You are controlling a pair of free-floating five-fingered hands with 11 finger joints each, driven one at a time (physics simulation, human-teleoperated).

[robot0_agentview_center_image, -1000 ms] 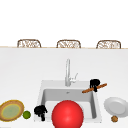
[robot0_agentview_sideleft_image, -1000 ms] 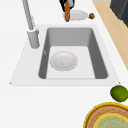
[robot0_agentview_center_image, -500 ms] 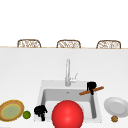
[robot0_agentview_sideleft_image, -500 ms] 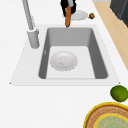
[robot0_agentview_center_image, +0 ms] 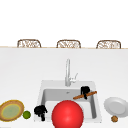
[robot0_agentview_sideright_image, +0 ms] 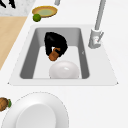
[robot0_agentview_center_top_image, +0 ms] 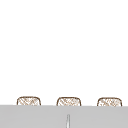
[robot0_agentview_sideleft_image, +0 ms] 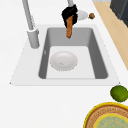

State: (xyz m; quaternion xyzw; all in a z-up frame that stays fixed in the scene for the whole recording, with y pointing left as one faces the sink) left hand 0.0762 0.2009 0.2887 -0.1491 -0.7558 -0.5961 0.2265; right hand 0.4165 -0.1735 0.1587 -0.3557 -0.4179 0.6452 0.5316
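White tabletop (robot0_agentview_center_image: pixel 25 75) w/ sink (robot0_agentview_center_image: pixel 42 86): brown stick (robot0_agentview_center_image: pixel 85 95), maybe a rolling pin, hangs tilted over the basin, right hand (robot0_agentview_center_image: pixel 85 90) curled round it. White bowl (robot0_agentview_sideleft_image: pixel 63 60) below. Left hand (robot0_agentview_center_image: pixel 40 110) at sink's front-left corner, fingers curled, empty.

The right robot hand (robot0_agentview_center_image: pixel 85 90) is solid black all over, a matte, rounded, human-like shape with thick fingers and no arm or wrist link behind it. In the left side view (robot0_agentview_sideleft_image: pixel 69 15) it reads as a dark, glove-like mass, slightly glossy along the knuckle ridge. The left robot hand (robot0_agentview_center_image: pixel 40 110) is the same plain black, stubby and compact. Neither carries any cables, screws, markings or coloured trim that I can make out.
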